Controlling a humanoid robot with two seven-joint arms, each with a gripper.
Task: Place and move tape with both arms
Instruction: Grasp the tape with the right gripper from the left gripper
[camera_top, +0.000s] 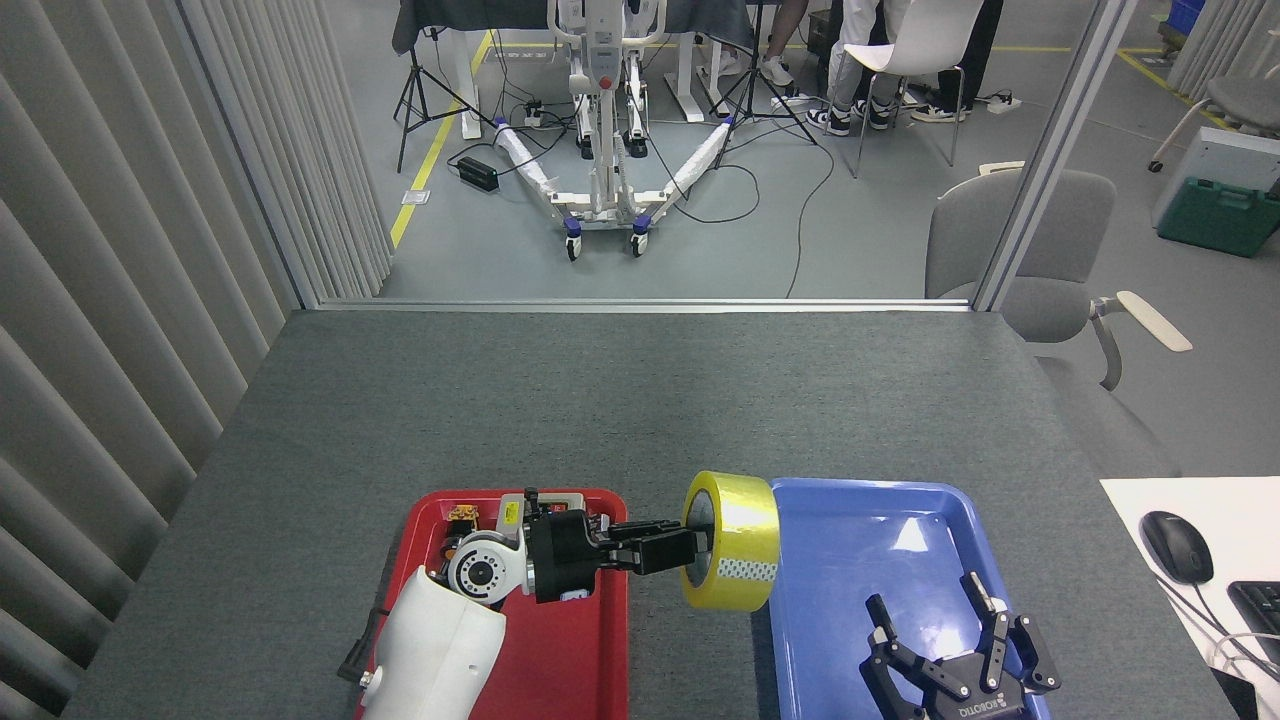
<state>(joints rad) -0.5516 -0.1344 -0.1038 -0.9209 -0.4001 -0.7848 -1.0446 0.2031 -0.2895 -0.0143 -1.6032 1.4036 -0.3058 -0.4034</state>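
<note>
Red tray (590, 650) holding grey switch box (515, 510) at far end. Blue tray (850, 560) bare inside. Packing tape roll (732, 541) aloft at blue tray's left rim, clenched by left gripper (690, 548). Right gripper (955, 655) splayed wide over blue tray's near end.

The tape (733, 541), a wide translucent yellow roll with a white printed patch, stands on edge in the air, overlapping the blue tray's (860, 497) left rim.
</note>
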